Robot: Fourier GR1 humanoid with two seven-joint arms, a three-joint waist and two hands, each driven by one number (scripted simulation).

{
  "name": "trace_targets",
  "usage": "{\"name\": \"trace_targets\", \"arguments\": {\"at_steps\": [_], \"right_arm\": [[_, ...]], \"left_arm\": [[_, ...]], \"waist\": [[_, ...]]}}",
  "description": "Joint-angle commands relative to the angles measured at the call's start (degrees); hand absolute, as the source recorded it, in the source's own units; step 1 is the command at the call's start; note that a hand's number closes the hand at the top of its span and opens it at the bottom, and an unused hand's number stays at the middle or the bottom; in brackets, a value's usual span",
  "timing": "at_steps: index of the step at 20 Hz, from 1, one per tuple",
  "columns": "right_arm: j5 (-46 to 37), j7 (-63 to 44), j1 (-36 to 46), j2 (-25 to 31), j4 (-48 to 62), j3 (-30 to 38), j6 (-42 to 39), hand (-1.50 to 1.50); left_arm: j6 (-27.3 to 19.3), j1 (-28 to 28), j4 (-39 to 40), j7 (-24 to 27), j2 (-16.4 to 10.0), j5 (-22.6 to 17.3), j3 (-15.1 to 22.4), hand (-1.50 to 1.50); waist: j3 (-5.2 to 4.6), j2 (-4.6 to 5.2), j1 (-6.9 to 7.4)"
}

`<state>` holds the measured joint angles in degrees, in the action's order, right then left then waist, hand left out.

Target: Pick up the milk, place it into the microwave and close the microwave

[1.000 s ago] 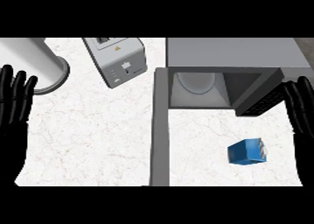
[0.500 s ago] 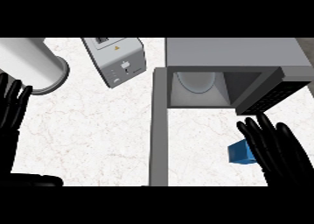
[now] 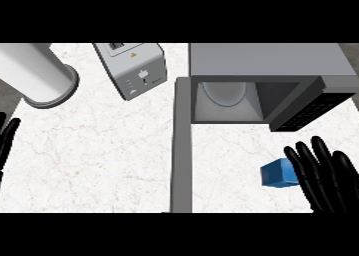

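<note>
Milk (image 3: 276, 174) partly behind R hand (image 3: 329, 185), fingers straight, empty; L hand (image 3: 0, 146) likewise, half off-frame.

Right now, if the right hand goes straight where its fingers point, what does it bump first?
Probably the microwave's dark front; the milk sits just left of the right hand. Height unclear.

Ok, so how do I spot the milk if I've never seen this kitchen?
Find the big grey microwave, door open, at the far right of the white counter. In front of it, beside the black right hand, sits the milk, a small box. It is the only blue thing there.
</note>
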<state>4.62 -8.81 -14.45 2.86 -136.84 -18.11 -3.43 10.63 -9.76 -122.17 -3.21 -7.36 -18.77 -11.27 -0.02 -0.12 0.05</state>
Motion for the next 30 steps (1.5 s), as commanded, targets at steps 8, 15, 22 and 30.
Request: {"name": "trace_targets", "arguments": {"at_steps": [8, 15, 22, 30], "right_arm": [[-1.27, 4.16, -0.82, 0.34, 7.41, 6.73, 0.88, -1.50], [0.81, 11.94, -3.20, 0.63, 17.25, 11.87, -1.79, -1.50], [3.32, 20.73, -2.30, 2.61, 28.80, 20.05, -5.13, -1.50], [2.47, 30.58, -3.24, 4.71, 39.73, 23.88, -10.14, -1.50]], "left_arm": [[6.72, -7.65, -3.06, 3.03, 1.37, -2.95, -2.79, -1.50], [9.21, -6.92, -0.59, 3.27, 0.42, -4.77, -6.27, -1.50], [8.51, -8.65, -5.95, -0.29, 1.86, -5.54, -5.99, -1.50], [12.58, -9.46, -4.24, 1.48, 1.83, -6.81, -8.95, -1.50]], "waist": [[0.02, 0.04, 0.20], [0.02, 0.06, 0.02], [0.04, 0.07, 0.06], [0.03, 0.07, 0.03]]}}
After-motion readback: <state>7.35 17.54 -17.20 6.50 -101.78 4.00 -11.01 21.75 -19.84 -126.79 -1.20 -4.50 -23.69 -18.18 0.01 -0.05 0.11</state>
